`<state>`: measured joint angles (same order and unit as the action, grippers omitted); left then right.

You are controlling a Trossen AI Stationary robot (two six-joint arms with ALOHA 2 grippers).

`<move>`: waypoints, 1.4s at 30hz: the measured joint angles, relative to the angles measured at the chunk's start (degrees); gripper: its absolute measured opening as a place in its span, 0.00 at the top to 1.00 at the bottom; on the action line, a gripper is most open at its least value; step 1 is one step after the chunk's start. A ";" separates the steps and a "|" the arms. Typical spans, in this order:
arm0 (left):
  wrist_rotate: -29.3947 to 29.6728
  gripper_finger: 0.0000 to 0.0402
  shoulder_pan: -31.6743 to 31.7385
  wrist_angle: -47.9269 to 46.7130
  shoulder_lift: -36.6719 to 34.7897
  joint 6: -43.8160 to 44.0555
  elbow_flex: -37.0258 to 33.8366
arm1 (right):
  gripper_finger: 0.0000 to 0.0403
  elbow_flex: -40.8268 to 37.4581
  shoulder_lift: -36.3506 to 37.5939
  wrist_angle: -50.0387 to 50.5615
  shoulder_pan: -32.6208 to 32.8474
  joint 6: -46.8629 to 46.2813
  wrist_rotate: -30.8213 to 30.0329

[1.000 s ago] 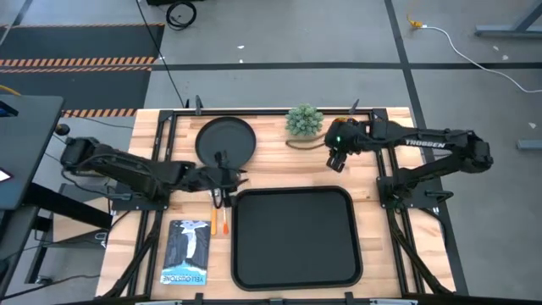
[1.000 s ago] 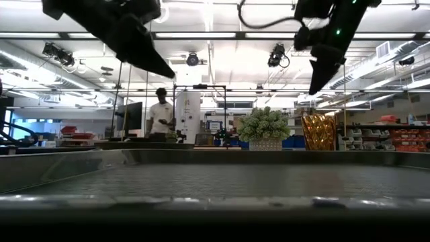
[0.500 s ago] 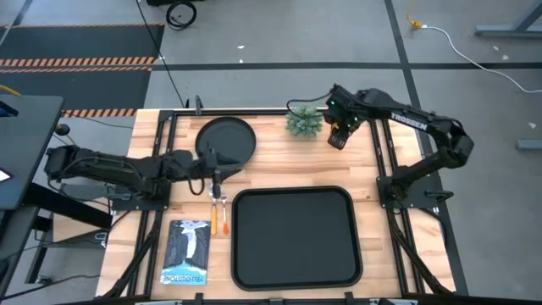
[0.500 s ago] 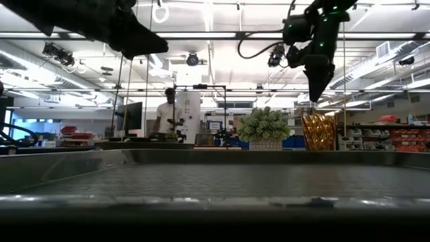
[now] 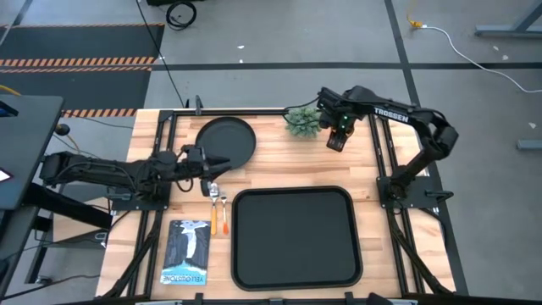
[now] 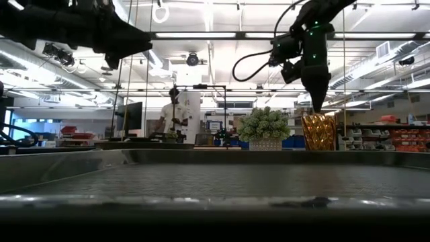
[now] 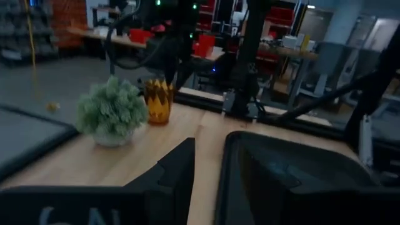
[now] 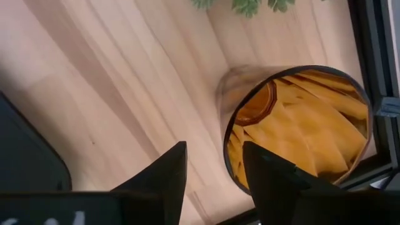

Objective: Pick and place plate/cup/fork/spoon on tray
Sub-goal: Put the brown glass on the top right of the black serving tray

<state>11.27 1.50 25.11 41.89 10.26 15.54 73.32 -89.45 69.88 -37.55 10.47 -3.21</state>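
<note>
The amber cup (image 8: pixel 299 122) stands upright on the wood at the far right, next to the potted plant (image 5: pixel 303 120); it also shows in the low view (image 6: pixel 318 132). My right gripper (image 8: pixel 214 174) is open just above the cup, pointing down, one finger over its mouth and one outside its wall; in the high view (image 5: pixel 336 141) it hides the cup. The black plate (image 5: pixel 226 140) lies flat at the far left. The orange-handled fork and spoon (image 5: pixel 219 213) lie side by side left of the tray (image 5: pixel 294 239). My left gripper (image 5: pixel 209 163) is open and empty beside the plate.
A dark booklet (image 5: pixel 187 252) lies at the near left, beside the tray. The table's metal frame rail (image 5: pixel 378 144) runs just right of the cup. A person (image 6: pixel 176 114) stands in the room beyond the table.
My right gripper has gone toward the table's far edge and come over the cup, its fingertips lower than before. My left gripper has drawn back from over the fork and spoon toward the table's left edge and a little toward the far edge.
</note>
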 joint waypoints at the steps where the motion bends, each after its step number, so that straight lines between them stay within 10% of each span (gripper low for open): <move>1: 0.00 0.68 -0.17 -0.32 0.10 0.89 -0.12 | 0.61 0.00 -0.26 -0.33 -0.07 0.14 -0.03; 42: 0.02 0.68 -1.73 -1.19 0.59 2.19 -0.08 | 0.97 -0.32 -3.28 -1.59 -1.54 3.21 -2.77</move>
<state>11.29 -0.23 23.92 42.48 12.45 15.46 73.00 -92.73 68.30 -39.10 13.68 -5.99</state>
